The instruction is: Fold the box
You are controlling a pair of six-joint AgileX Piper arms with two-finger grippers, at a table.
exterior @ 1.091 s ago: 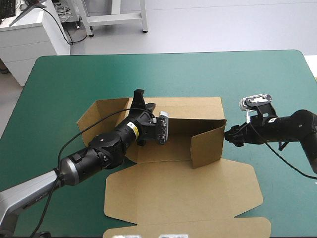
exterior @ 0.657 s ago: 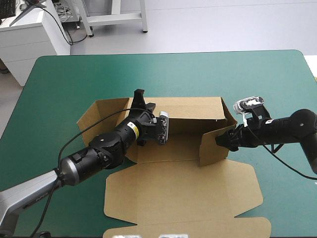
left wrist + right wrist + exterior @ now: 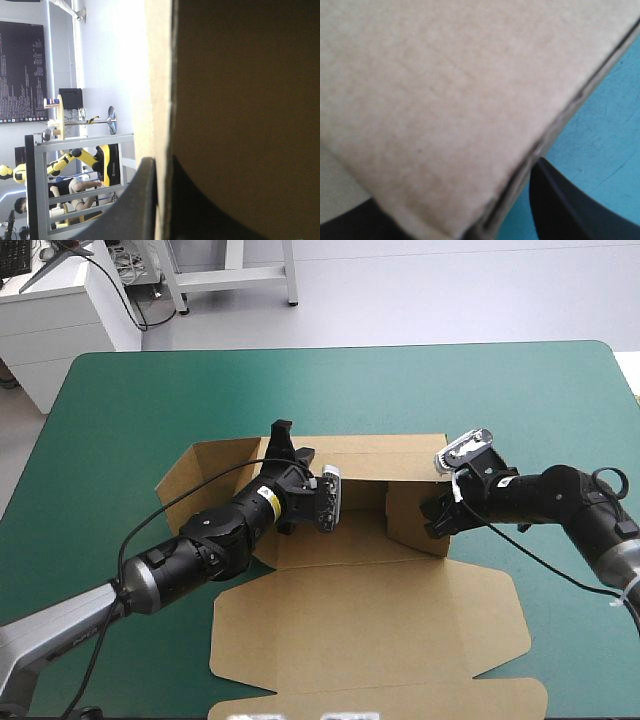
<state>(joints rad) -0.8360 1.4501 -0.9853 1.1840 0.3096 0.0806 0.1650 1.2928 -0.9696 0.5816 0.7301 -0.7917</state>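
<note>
The brown box (image 3: 360, 630) lies mid-table, its lid flat toward the near edge and its back wall (image 3: 390, 462) standing. My left gripper (image 3: 283, 440) pinches the top edge of that back wall. In the left wrist view the two black fingers of my left gripper (image 3: 161, 161) close on either side of the board (image 3: 240, 100). My right gripper (image 3: 432, 518) is against the right side wall (image 3: 408, 515), which stands turned inward. In the right wrist view the board (image 3: 445, 100) fills the upper left of the picture. One black finger (image 3: 570, 205) stands apart beside the board's edge.
The box's left side flap (image 3: 195, 480) leans outward on the teal-green cover (image 3: 350, 390), which shows bare beyond the box and to its right. A white cabinet (image 3: 60, 310) stands past the table's far left corner.
My right gripper has moved left toward the box's middle, swinging the right side wall inward with it. The left arm and the back wall have stayed put.
</note>
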